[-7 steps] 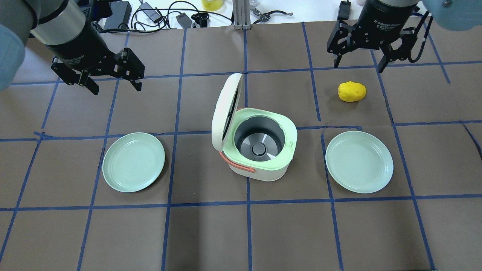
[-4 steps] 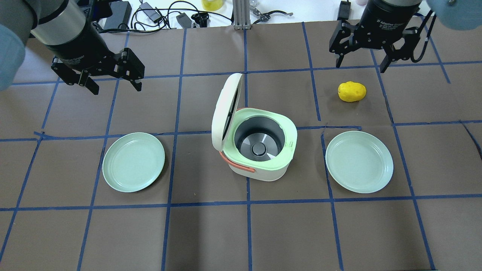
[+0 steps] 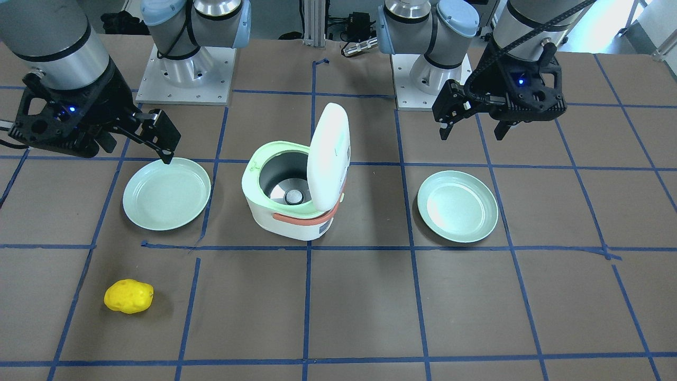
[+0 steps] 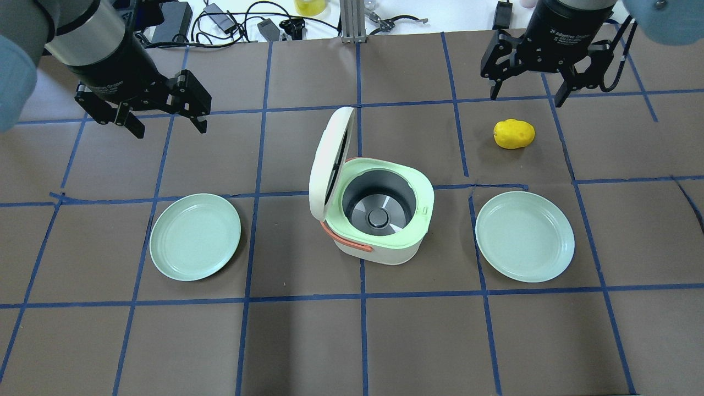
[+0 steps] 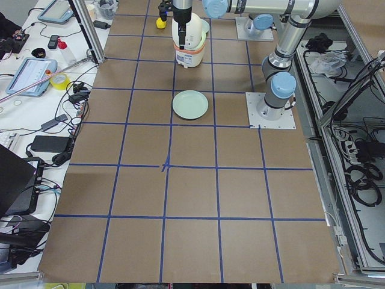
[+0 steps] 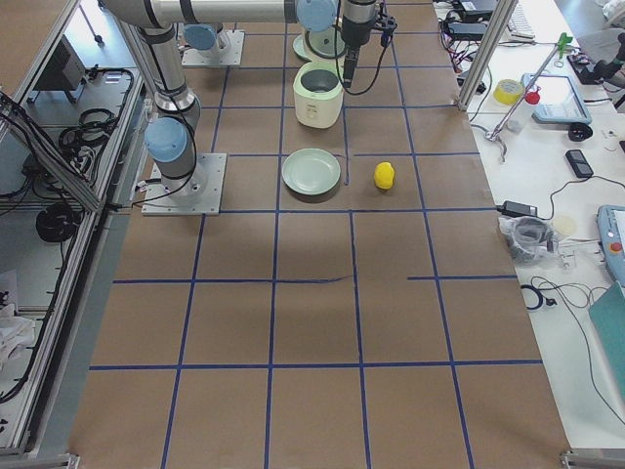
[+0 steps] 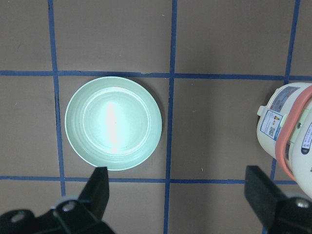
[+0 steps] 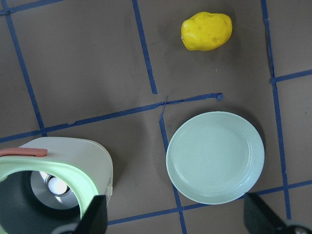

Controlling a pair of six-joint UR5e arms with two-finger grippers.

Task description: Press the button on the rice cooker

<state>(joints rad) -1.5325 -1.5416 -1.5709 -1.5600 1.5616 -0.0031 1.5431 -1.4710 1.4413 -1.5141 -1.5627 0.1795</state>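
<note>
The rice cooker (image 4: 379, 220) stands at the table's middle with its white lid (image 4: 329, 162) swung up and standing upright, the dark pot (image 4: 378, 203) open. The lid's outer face (image 3: 329, 153) shows in the front-facing view, but I cannot make out the button on it. My left gripper (image 4: 169, 130) is open and empty, high over the table, far left of the cooker. My right gripper (image 4: 526, 98) is open and empty, high at the far right, behind the yellow potato (image 4: 513, 133). The cooker's edge shows in the left wrist view (image 7: 287, 131) and the right wrist view (image 8: 58, 180).
A pale green plate (image 4: 195, 236) lies left of the cooker and another plate (image 4: 524, 236) lies right of it. Cables and small devices (image 4: 231, 22) lie beyond the table's far edge. Blue tape lines cross the brown table (image 4: 363, 341).
My right gripper has barely moved. The left gripper, cooker and lid have not moved.
</note>
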